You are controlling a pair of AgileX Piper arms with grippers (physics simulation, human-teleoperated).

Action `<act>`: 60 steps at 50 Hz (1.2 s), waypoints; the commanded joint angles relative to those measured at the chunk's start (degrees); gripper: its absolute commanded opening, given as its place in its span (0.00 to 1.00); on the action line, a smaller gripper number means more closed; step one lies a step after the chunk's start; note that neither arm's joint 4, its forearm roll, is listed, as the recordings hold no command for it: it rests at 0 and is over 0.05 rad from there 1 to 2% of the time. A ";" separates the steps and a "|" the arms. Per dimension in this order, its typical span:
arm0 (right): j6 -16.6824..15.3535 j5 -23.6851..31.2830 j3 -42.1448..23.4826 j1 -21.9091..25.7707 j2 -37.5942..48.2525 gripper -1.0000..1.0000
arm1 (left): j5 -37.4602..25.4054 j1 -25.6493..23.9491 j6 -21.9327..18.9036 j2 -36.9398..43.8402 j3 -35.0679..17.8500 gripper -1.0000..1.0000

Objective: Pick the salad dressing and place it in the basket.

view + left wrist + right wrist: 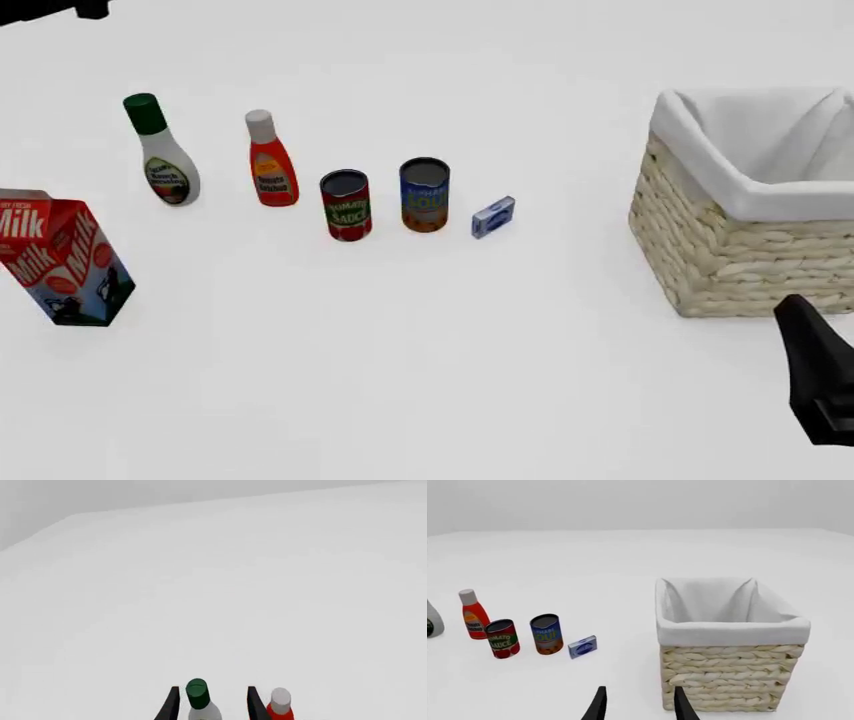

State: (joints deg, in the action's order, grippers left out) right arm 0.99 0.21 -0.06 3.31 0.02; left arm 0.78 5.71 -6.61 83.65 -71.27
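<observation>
Front view: salad dressing stands upright at upper left, well apart from the wicker basket at right; left gripper and right gripper both spread, empty

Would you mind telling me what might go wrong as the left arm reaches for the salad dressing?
The left gripper is open with the salad dressing still some way ahead of its fingers, and the red bottle sits next to the dressing, so it may get knocked over. The dressing bottle is tall and narrow and could tip. The basket is far across the table.
</observation>
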 commanded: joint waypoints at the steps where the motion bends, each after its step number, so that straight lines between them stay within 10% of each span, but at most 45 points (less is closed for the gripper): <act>1: 0.24 -0.08 0.00 0.39 0.00 1.00 | -1.30 2.10 1.84 6.37 -3.85 1.00; 60: 0.32 1.27 0.02 2.15 0.04 1.00 | -4.57 6.28 5.11 25.53 -19.29 1.00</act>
State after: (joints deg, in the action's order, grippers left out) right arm 1.28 1.40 -0.04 5.29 0.05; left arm -2.92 11.68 -1.53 106.73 -88.20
